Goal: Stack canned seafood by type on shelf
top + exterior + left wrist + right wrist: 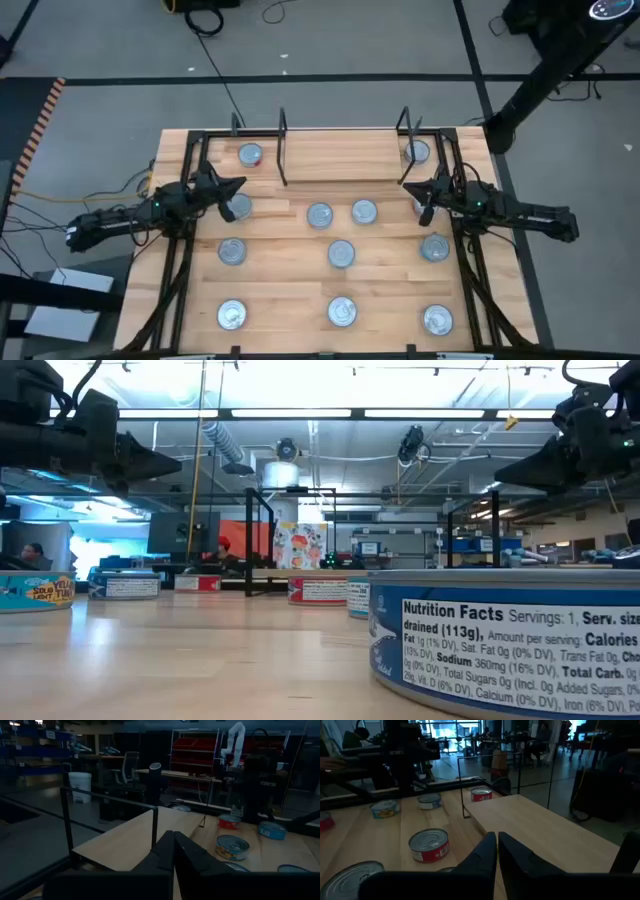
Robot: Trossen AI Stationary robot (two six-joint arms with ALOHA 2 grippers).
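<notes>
Several flat round tins with silver lids sit flat on their bottoms across the wooden tabletop point(290, 290), for instance one in the middle point(341, 254). One tin point(250, 155) lies left of the shelf and another point(417, 152) lies to its right. The shelf is a light board point(340, 155) between black wire end frames point(283, 148), at the table's far side. My left gripper point(240, 185) hangs shut above the table near the shelf's left end, over a tin point(237, 208). My right gripper point(406, 186) hangs shut near the shelf's right end. Neither holds anything.
A blue-labelled tin point(500, 640) stands right before the low camera. Red-labelled tins point(429, 845) point(229, 821) lie near the shelf's front edge. Black frame rails point(180, 270) run along both table sides. The shelf board point(545, 830) lies bare between its frames.
</notes>
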